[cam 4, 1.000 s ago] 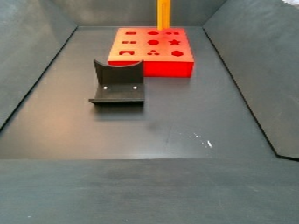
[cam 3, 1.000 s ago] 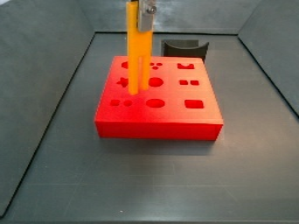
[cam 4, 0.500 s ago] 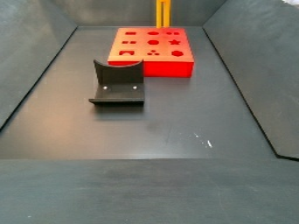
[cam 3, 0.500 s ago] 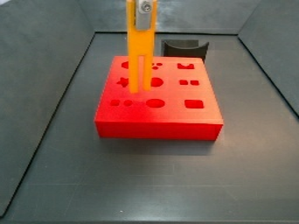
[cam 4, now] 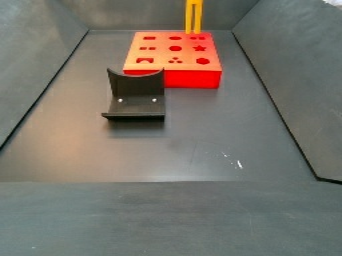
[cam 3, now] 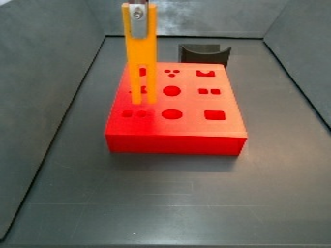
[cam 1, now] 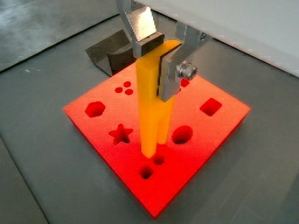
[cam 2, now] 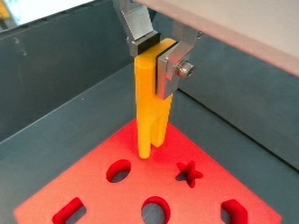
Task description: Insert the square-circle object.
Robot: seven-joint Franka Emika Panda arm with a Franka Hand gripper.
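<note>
My gripper (cam 1: 158, 59) is shut on the upper end of the square-circle object (cam 1: 153, 109), a long orange-yellow bar held upright. It shows the same way in a wrist view (cam 2: 155, 57). The bar (cam 2: 149, 105) hangs over the red block (cam 2: 105, 197) with shaped holes, and its forked lower end is at or just above the block's top face. In a side view the bar (cam 3: 135, 58) stands over the left part of the block (cam 3: 195, 121). In a side view the bar (cam 4: 194, 15) shows above the block's far edge.
A dark fixture (cam 4: 135, 95) stands on the grey floor beside the block; it also shows in a side view (cam 3: 204, 52) and a wrist view (cam 1: 111, 54). Grey walls (cam 3: 52, 107) slope up around the floor.
The gripper and the bar have shifted sideways over the block, to the left in one side view and slightly right in the other. The bar stays upright in the jaws.
</note>
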